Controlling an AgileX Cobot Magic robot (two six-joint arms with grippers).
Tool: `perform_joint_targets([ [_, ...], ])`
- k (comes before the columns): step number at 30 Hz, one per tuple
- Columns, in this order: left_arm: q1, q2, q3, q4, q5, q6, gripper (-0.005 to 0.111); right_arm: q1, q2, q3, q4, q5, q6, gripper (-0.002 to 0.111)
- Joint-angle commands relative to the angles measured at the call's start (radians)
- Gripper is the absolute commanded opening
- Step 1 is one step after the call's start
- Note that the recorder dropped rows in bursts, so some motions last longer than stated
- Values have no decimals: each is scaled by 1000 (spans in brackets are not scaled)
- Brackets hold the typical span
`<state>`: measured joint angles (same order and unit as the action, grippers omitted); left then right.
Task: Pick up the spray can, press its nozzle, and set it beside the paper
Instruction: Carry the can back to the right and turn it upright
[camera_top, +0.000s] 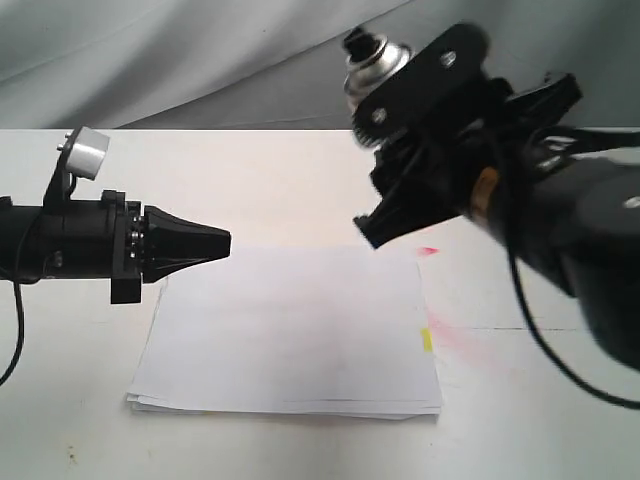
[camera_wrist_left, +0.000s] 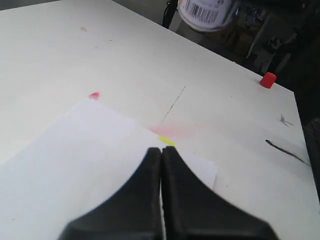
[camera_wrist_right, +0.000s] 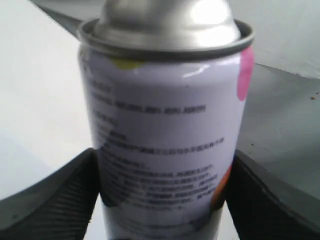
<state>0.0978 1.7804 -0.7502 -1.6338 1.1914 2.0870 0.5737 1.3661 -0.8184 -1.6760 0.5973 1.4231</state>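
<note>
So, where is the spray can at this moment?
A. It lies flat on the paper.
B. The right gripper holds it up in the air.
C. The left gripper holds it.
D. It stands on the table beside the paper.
B: the right gripper has a finger on each side of the spray can, which is up in the air, clear of the table; the left gripper is shut on nothing.
</note>
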Motion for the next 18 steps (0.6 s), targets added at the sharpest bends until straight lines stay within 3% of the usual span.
perform_joint_targets([
  [1,3,-35,17,-1,22,6,0,-130,-99,-9,-32,-164,146,0],
  [10,3,-35,25,22,30,6,0,-391,-114,-9,-37,-471,223,0],
  [18,3,-35,25,15,30,6,0,-505,-90,-9,-68,-542,219,0],
])
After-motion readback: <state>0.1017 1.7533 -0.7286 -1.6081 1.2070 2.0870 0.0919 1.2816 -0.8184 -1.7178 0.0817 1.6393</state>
